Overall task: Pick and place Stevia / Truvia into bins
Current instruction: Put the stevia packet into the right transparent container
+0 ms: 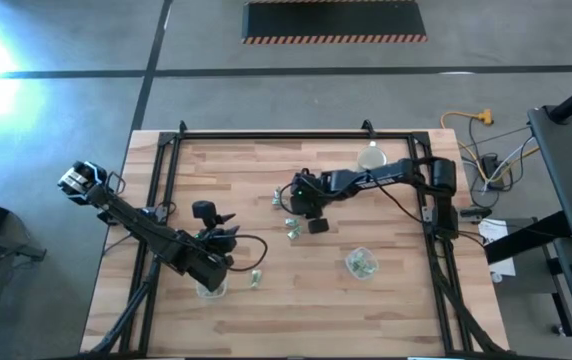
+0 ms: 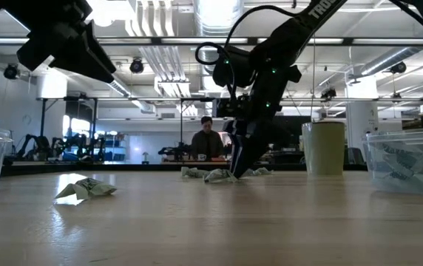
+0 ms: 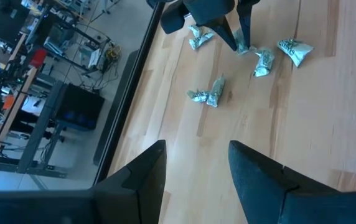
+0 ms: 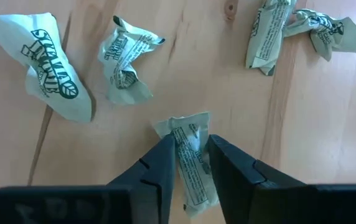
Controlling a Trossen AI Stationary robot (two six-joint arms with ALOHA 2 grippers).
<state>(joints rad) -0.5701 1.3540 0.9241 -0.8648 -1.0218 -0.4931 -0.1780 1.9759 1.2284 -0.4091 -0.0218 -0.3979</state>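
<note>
While the left gripper [image 3: 193, 174] hangs spread, the right gripper's fingers [image 4: 156, 168] pinch 1 sachet [image 4: 187, 152].

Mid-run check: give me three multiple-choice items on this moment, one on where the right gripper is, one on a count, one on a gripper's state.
1. Where is the right gripper?
A. Over a bin
B. Down at the table among loose sachets
C. Beside the beige cup

2. How many clear bins show in the high view?
A. One
B. Two
C. Four

3. What are the right gripper's fingers doing?
A. Standing on either side of a sachet, close against it
B. Spread wide over bare wood
C. Gripping a bin's rim

Answers:
1 B: its wrist view shows the wooden table and sachets around it.
2 B: one bin right of centre, another bin under the left arm.
3 A: the sachet sits between both fingers.
</note>
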